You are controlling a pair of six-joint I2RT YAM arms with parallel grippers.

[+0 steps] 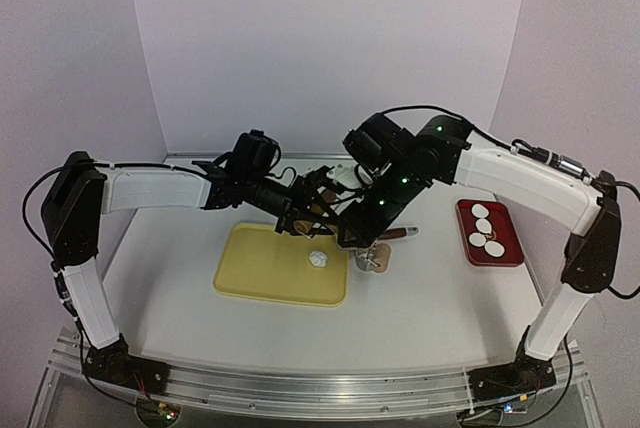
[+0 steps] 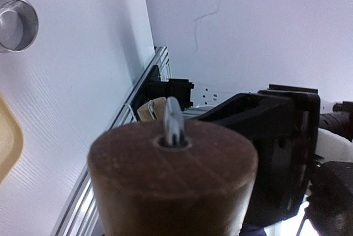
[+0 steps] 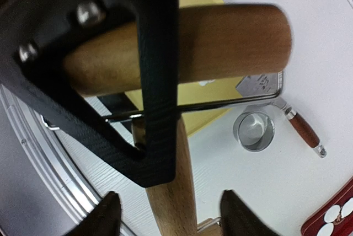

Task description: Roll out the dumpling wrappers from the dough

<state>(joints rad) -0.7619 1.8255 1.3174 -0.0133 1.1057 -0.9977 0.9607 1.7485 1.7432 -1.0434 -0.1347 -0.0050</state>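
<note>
Above the yellow board [image 1: 270, 268] both arms meet at a wooden rolling pin [image 3: 220, 43] with a wire frame and a wooden handle [image 3: 176, 153]. My left gripper [image 1: 300, 210] is shut on the rolling pin, and its black finger [image 3: 160, 81] lies across the wood. The pin's brown end [image 2: 171, 181] fills the left wrist view. My right gripper [image 3: 172, 216] is open, with both fingertips standing off the handle. A small white dough piece [image 1: 318, 259] lies on the board. Several dumpling wrappers [image 1: 485, 228] rest in a red tray [image 1: 505, 248] at the right.
A metal ring cutter [image 1: 367, 260] stands on the table just right of the board, also in the wrist views [image 3: 253, 131] [image 2: 16, 25]. A wooden-handled tool [image 3: 306, 131] lies beside it. The aluminium rail runs along the near edge.
</note>
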